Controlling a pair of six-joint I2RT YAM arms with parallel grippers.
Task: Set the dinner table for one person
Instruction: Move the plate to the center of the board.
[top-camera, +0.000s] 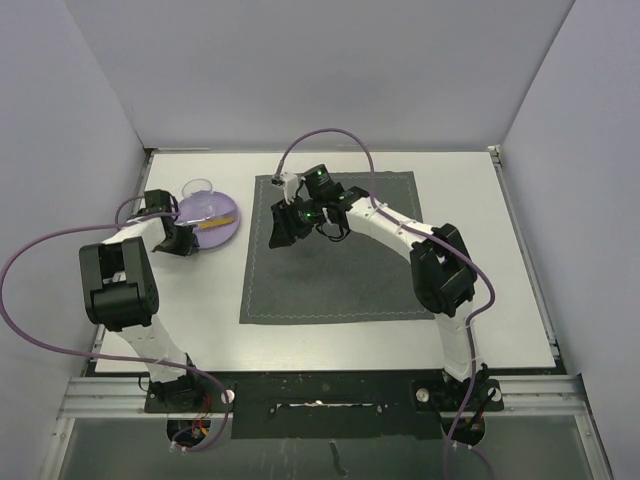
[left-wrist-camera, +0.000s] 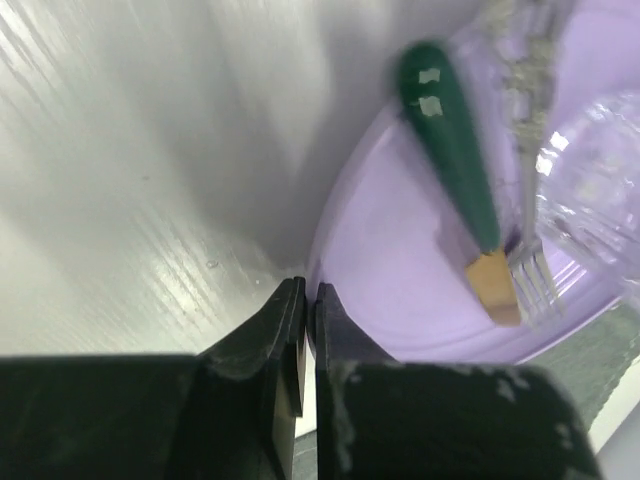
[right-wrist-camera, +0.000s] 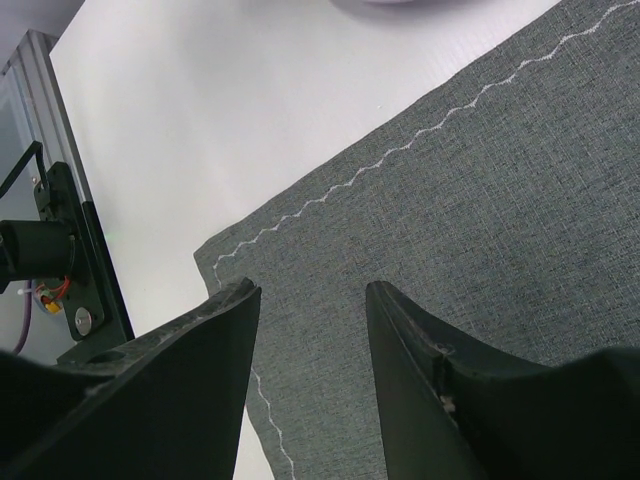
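A purple plate (top-camera: 222, 235) lies on the white dinner table (top-camera: 480, 240), left of a dark grey placemat (top-camera: 340, 280). On the plate (left-wrist-camera: 400, 260) rest a green-handled utensil (left-wrist-camera: 450, 150), a metal fork (left-wrist-camera: 535, 270) and a clear glass (left-wrist-camera: 600, 170). My left gripper (left-wrist-camera: 310, 292) is shut on the plate's near-left rim, which runs in between the fingertips. My right gripper (right-wrist-camera: 312, 290) hangs open over the placemat (right-wrist-camera: 480, 180) near its left edge, with nothing between its fingers. From above, the right gripper (top-camera: 290, 225) sits over the mat's far-left part.
White walls close in the table on the left, back and right. A metal rail (top-camera: 320, 385) with both arm bases runs along the near edge. The right arm reaches across the placemat's upper half.
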